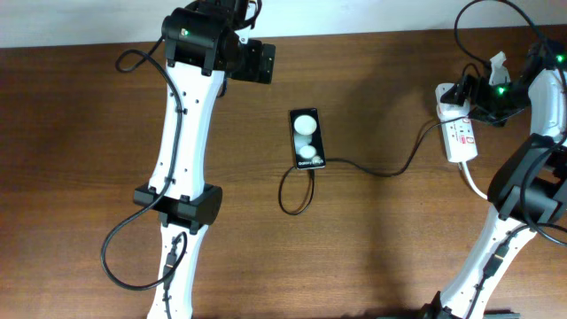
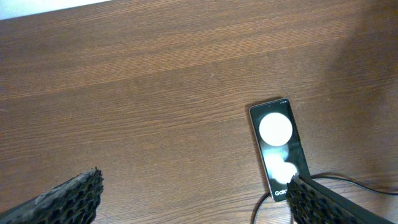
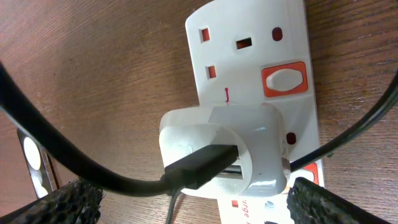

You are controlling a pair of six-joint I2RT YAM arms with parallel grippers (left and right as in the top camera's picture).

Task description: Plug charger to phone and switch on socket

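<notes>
Left gripper (image 2: 194,182) jaws spread wide; right gripper (image 3: 196,190) jaws spread wide, pointing down.

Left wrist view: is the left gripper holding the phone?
No, the phone lies flat on the table, and the left gripper stands wide open, not closed on it.

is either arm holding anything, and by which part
Nothing is held. The left gripper is open above the table; the right gripper is open over the adapter, jaws apart, not clamping it.
</notes>
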